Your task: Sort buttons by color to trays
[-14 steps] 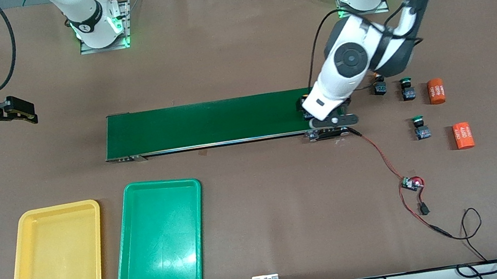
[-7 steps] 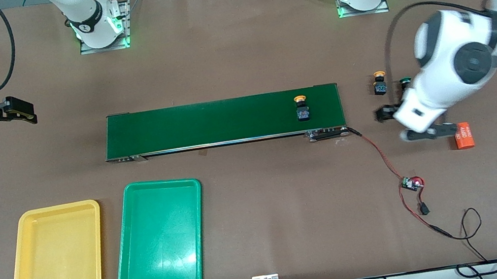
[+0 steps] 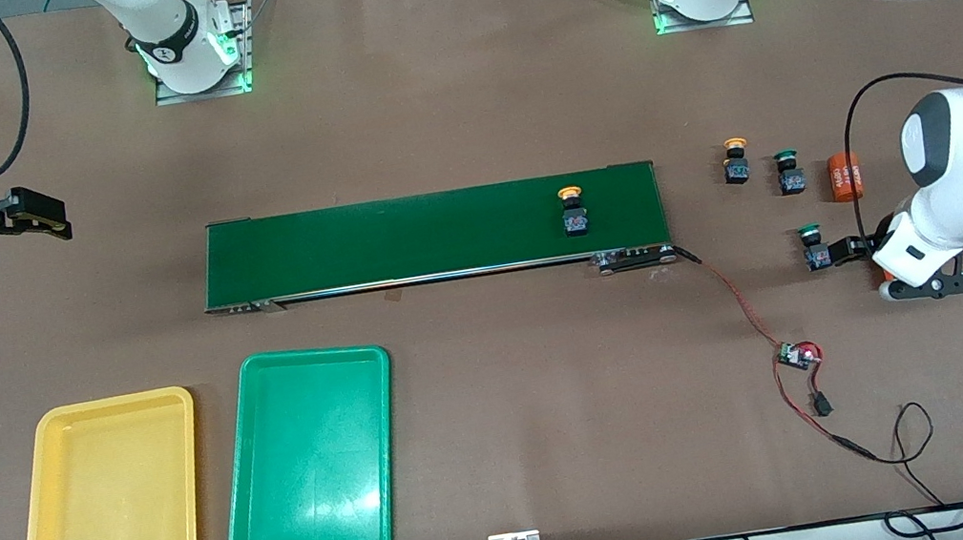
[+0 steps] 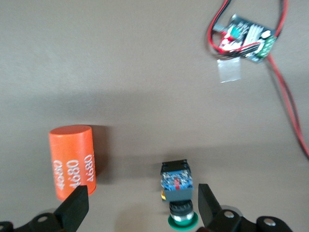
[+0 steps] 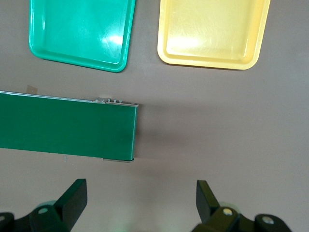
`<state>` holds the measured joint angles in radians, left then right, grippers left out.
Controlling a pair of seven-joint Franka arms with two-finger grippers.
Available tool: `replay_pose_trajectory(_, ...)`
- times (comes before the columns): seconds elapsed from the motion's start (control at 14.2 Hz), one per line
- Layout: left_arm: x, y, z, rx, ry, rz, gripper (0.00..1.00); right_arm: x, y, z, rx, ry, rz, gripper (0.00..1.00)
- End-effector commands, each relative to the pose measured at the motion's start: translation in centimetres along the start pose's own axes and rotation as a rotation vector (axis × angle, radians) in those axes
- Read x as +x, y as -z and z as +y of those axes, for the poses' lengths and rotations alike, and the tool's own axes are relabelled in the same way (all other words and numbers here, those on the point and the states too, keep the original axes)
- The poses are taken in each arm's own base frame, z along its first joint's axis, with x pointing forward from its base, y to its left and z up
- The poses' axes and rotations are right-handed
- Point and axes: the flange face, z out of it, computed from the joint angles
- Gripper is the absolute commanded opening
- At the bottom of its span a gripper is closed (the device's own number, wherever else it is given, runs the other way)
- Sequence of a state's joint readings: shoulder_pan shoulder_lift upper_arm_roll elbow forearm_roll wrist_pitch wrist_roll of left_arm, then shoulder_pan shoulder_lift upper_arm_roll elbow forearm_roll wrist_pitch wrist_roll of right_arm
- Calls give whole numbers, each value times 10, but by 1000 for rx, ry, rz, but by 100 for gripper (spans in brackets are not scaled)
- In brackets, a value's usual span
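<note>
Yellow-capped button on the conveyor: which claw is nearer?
Left. The left claw hangs open over a green-capped button; the right claw waits open past the belt's other end from the yellow-capped button.

One button [image 3: 574, 211] sits on the conveyor belt [image 3: 399, 239]; both trays [image 3: 108, 503] lie side by side nearer the front camera.

A brown table [image 3: 437, 113] carries a long green belt [image 3: 399, 239] at its centre. At seven o'clock lie a yellow tray [image 3: 109, 508] and a green tray [image 3: 310, 458], side by side. At three o'clock stand three buttons [image 3: 736, 162] and two orange cylinders [image 3: 845, 177]. At four o'clock lies a small circuit board [image 3: 798, 355] with red wires.
</note>
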<state>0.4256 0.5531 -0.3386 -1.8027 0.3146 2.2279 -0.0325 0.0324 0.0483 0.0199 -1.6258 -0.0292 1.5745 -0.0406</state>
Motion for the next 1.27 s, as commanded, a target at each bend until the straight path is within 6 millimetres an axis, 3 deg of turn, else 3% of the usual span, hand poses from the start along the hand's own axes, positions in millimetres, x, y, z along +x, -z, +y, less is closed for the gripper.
replay_pose_trajectory(0.0,-3,-7,6,-2,-32,-1,97,-2,0,2,-7,-1,-7,100)
replay_pose_trajectory(0.21,-10,-25,14,-20,-30,-5,97,-2,0,1,-9,4,-7,100)
replay_pose_trajectory(0.49,-28,-68,23,-60,-32,12,91,-2,-1,6,-6,4,-11,100)
replay_pose_trajectory(0.56,-34,-75,21,-66,-29,10,84,-2,-1,7,-8,2,-10,100)
replay_pose_trajectory(0.78,-35,-77,20,-68,-28,7,45,-2,-2,6,-8,5,-11,100)
replay_pose_trajectory(0.92,-32,-69,19,-62,-28,15,28,0,-5,6,-9,7,-18,100)
replay_pose_trajectory(0.99,-29,-58,30,-65,-45,21,23,1,-5,6,-9,7,-18,100)
replay_pose_trajectory(1.13,-26,-13,50,-46,-46,9,23,1,-6,5,-10,19,-19,100)
replay_pose_trajectory(1.2,-24,14,74,-38,-56,-20,23,1,-6,1,-11,27,-21,100)
